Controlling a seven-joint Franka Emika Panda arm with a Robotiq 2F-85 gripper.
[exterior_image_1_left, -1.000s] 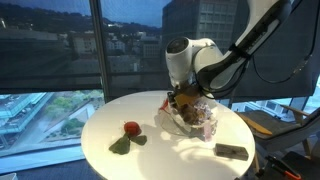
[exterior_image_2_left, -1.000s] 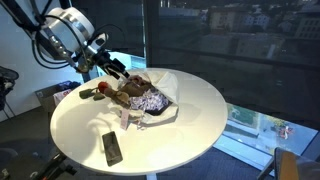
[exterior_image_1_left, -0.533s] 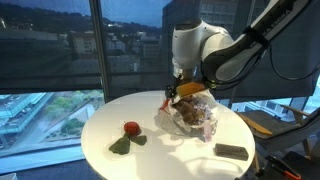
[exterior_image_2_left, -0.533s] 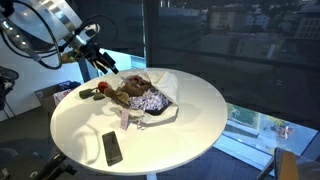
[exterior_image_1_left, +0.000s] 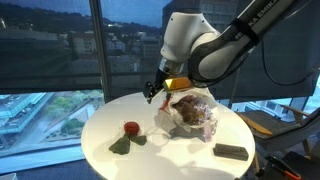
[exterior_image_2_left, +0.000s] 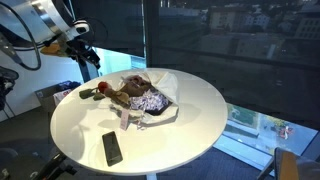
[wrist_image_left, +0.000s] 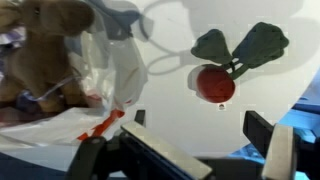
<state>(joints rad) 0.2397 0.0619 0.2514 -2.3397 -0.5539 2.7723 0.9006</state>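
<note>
My gripper is open and empty, raised above the round white table, also seen in the other exterior view. In the wrist view the fingers frame bare tabletop just below a red radish-like toy with green leaves. That toy lies on the table's left side. A brown plush toy sits on a crumpled white plastic bag, also visible from the other side. The gripper is between the plush and the red toy, touching neither.
A black phone-like slab lies flat on the table, near the front edge in the other exterior view. Large windows stand behind the table. The table edge drops off close to the red toy.
The gripper has risen off the plush and bag and moved away toward the red toy's side. The plush, bag, toy and slab have not moved.
</note>
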